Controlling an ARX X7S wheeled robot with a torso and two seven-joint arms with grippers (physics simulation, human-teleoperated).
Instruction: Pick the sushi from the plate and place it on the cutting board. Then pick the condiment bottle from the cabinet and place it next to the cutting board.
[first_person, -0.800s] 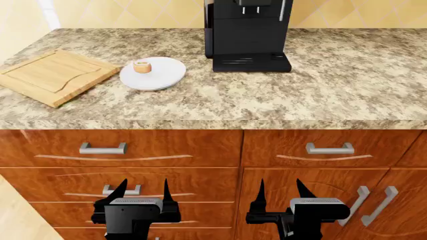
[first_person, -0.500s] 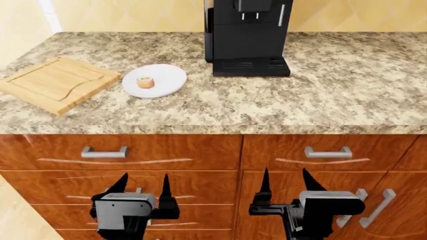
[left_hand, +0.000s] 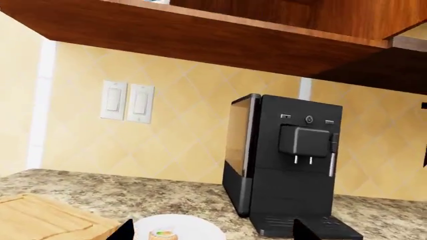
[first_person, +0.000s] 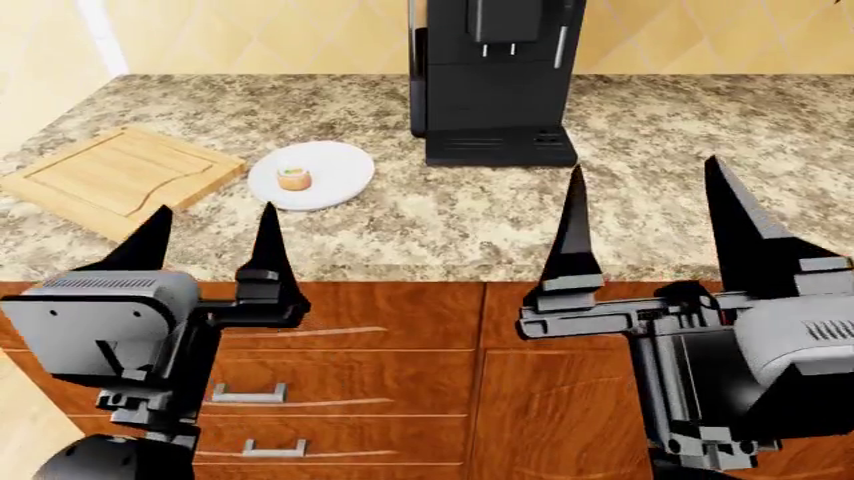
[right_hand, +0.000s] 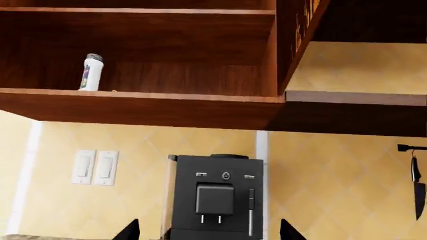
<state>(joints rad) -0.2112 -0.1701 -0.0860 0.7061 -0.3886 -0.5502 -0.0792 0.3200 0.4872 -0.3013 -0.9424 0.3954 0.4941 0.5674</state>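
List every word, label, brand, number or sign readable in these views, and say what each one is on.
No text can be read in any view.
White plastic condiment bottle on the open cabinet shelf: its label shows only coloured marks, too small to read.
Black coffee machine on the granite counter: small pale symbols above the spout, too small to read.
Two white wall switches: no markings visible.
Light wooden cutting board and round white plate: plain.
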